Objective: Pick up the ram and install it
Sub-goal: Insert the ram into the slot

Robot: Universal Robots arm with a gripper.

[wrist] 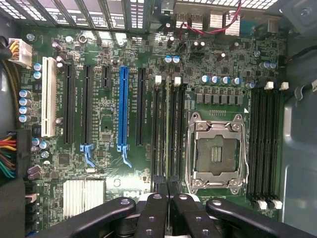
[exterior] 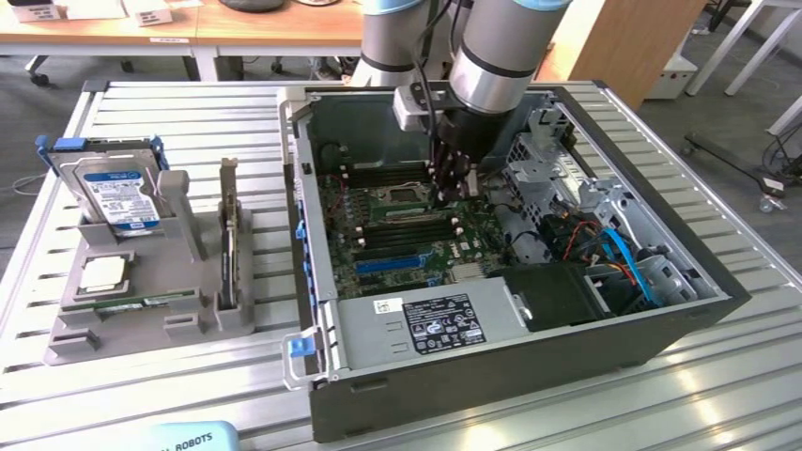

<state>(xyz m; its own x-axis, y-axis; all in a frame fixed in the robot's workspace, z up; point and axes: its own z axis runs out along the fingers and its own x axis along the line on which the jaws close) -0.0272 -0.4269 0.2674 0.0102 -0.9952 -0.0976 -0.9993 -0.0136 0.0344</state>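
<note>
Your fingers (wrist: 154,213) sit pinched narrow inside the computer case (exterior: 501,376), over the memory slots (wrist: 166,129) beside the processor socket (wrist: 216,153). A ram (exterior: 131,305) lies in the holder (exterior: 75,343).

On the table (exterior: 188,122) the open computer case (exterior: 501,376) lies at the exterior view's right, and a holder (exterior: 75,343) stands beside it at the exterior view's left, carrying the hard drive (exterior: 119,193) at its back, the processor chip (exterior: 103,272) before that, the ram (exterior: 131,305) along its front edge and a card (exterior: 228,244) on edge nearest the case. Inside the case the power supply (exterior: 420,324) lies before the motherboard (exterior: 376,240). On the board the processor socket (wrist: 216,151) sits between two banks of memory slots (wrist: 265,144), and the gripper (wrist: 169,198) hangs over the bank between the socket and the expansion slots (wrist: 104,104)
</note>
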